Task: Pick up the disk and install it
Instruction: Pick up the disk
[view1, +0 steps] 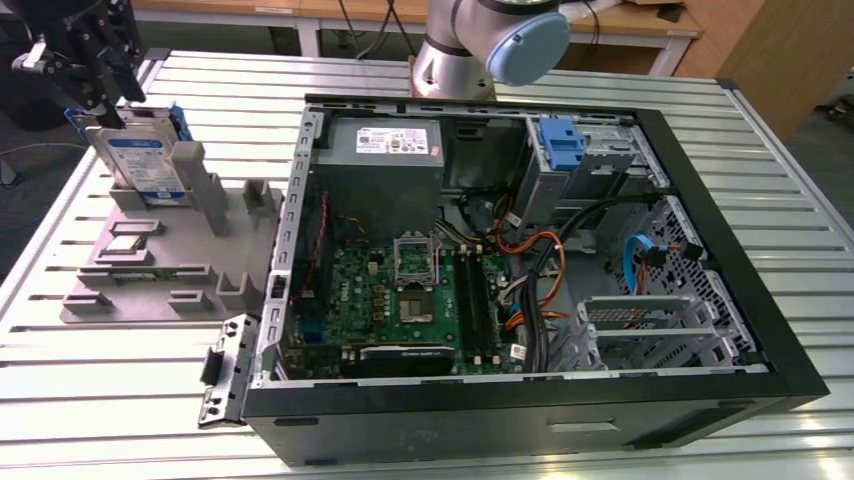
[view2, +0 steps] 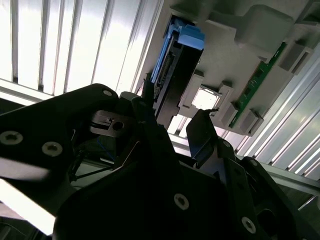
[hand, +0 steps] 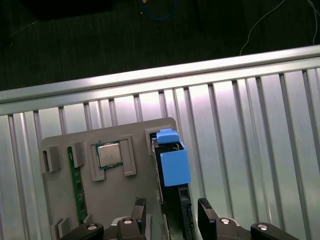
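Plainly the pick-up step: the end effector (hand: 172, 205) straddles the upright disk (view1: 140, 165) in its grey holder (view1: 147, 270), fingers apart, gripping nothing; a clean grip calls for squeezing its flat faces squarely.

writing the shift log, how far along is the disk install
Nothing finished yet: the disk stands upright in its grey fixture, outside the computer case. In hand: the gripper sits over it, open fingers either side. Lifting and installing remain.
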